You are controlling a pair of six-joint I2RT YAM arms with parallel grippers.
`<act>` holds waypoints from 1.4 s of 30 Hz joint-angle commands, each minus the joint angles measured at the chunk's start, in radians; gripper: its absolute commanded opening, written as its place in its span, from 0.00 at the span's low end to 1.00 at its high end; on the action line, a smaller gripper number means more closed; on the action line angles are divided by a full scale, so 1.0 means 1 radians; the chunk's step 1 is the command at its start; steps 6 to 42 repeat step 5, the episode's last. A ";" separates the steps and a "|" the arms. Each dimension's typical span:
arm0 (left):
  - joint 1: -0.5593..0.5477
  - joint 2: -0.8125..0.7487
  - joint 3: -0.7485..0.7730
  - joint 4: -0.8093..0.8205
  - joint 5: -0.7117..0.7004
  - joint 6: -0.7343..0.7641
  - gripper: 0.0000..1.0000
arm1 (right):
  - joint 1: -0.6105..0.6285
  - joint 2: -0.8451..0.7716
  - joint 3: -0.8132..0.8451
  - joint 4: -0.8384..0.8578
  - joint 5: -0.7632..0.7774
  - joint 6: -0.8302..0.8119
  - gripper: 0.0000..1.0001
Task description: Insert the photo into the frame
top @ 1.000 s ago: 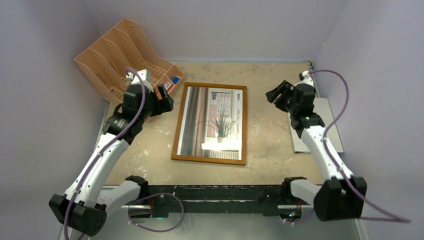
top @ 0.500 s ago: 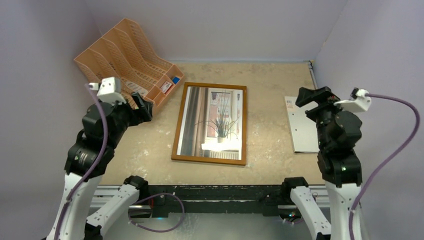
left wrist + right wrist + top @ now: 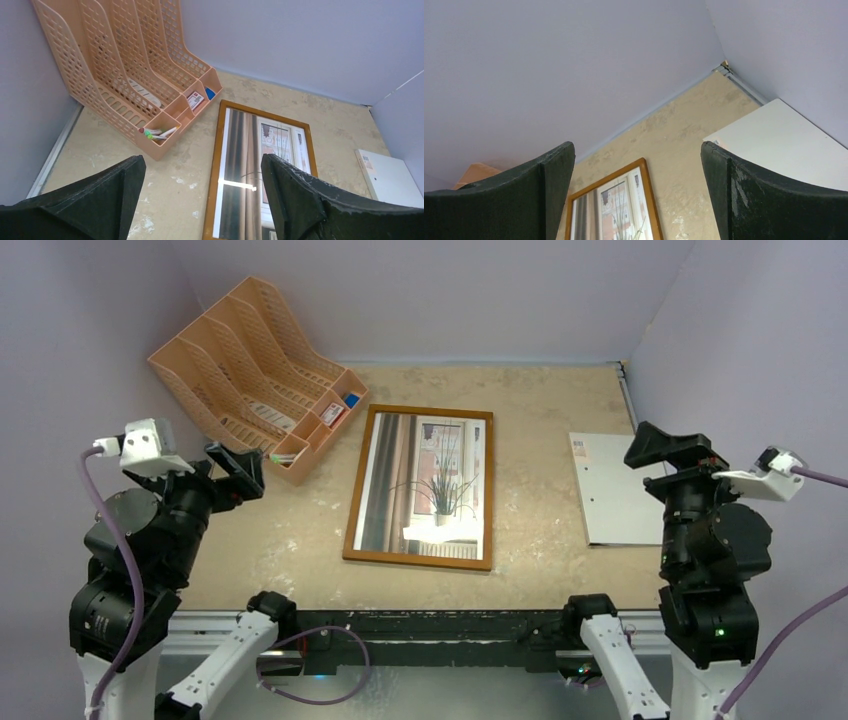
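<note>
Both arms have risen and moved outward from beside the frame since a second ago, and their jaws have spread wider; the frame and photo lie just as they did. Your left gripper (image 3: 240, 468) hangs released, fingers wide apart with nothing between them, off the near-left side by the file rack (image 3: 240, 360); your right gripper (image 3: 668, 445) is likewise spread and holds nothing, by the white sheet (image 3: 615, 490).

You'll find the frame (image 3: 430, 412) flat in the middle of the table, its long axis running from near to far and leaning slightly right at the far end; the photo (image 3: 425, 485) sits inside it, picture side up, the plant's leaves pointing to the far wall – a strip of glare crosses its lower part.

The rack stands at the far-left corner, its small front trays beside the frame's far-left corner; one tray holds coloured pens (image 3: 159, 133), another a small red-and-white packet (image 3: 195, 100), the last a blue item (image 3: 210, 93) – what kind you cannot tell.
</note>
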 commanded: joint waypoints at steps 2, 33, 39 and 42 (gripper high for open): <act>0.007 -0.003 0.048 -0.041 -0.023 0.019 0.92 | -0.002 -0.012 0.036 -0.013 0.045 0.002 0.96; 0.007 0.023 0.064 -0.079 -0.035 0.005 0.92 | -0.003 -0.007 0.039 -0.020 0.043 0.007 0.96; 0.007 0.023 0.064 -0.079 -0.035 0.005 0.92 | -0.003 -0.007 0.039 -0.020 0.043 0.007 0.96; 0.007 0.023 0.064 -0.079 -0.035 0.005 0.92 | -0.003 -0.007 0.039 -0.020 0.043 0.007 0.96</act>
